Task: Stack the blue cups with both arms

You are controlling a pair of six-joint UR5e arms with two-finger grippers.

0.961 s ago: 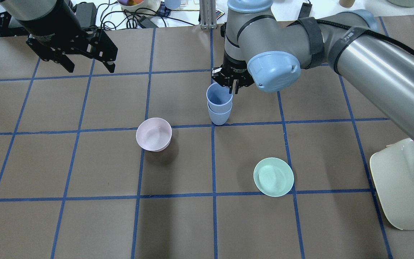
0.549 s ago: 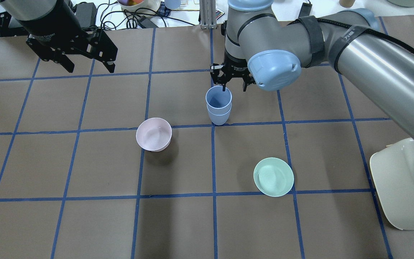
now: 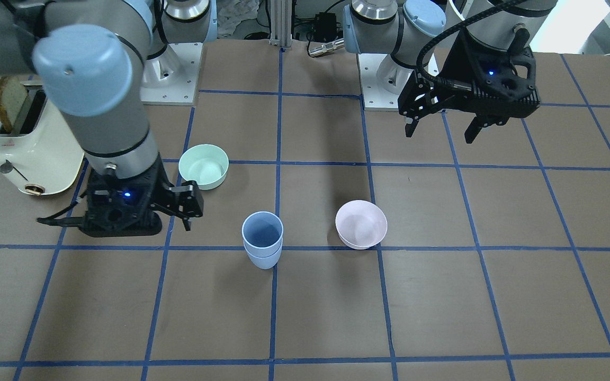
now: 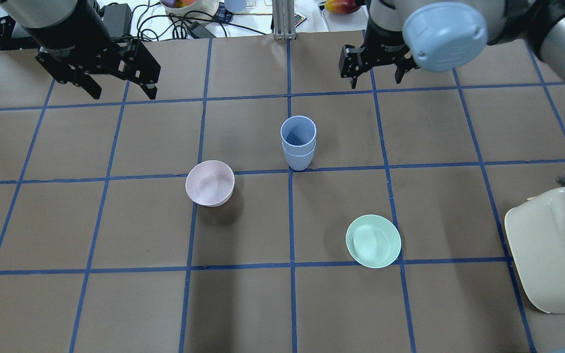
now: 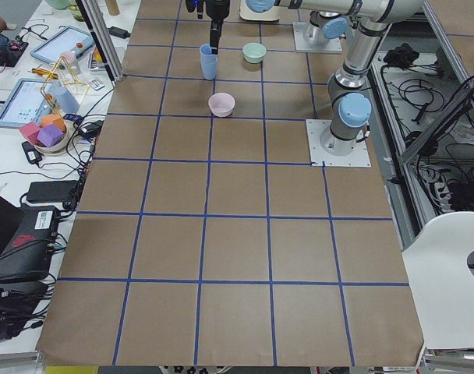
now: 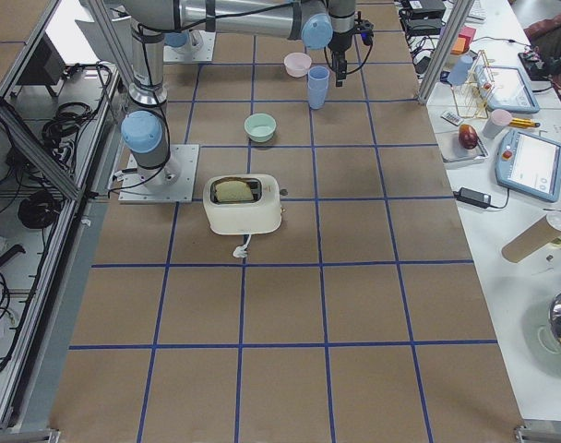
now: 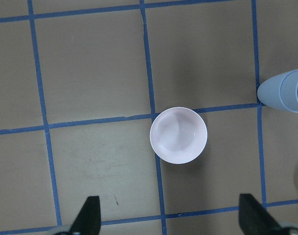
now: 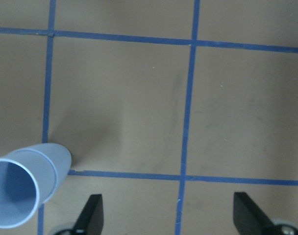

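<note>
The two blue cups (image 4: 298,142) stand nested, one inside the other, upright near the table's middle; they also show in the front view (image 3: 262,239), at the right edge of the left wrist view (image 7: 285,91) and at the lower left of the right wrist view (image 8: 26,190). My right gripper (image 4: 375,81) is open and empty, raised behind and to the right of the stack; in the front view (image 3: 178,214) it hangs left of the cups. My left gripper (image 4: 124,93) is open and empty at the far left, high over the table (image 3: 439,132).
A pale pink bowl (image 4: 210,183) sits left of the stack, straight below the left wrist camera (image 7: 178,135). A mint-green bowl (image 4: 373,240) sits nearer on the right. A cream toaster (image 4: 547,250) holding bread (image 3: 8,100) stands at the right edge.
My right gripper opened off the upper cup's rim, then rose and drew back to the right, away from the stack. The nested cups stayed put. The left arm has not moved.
</note>
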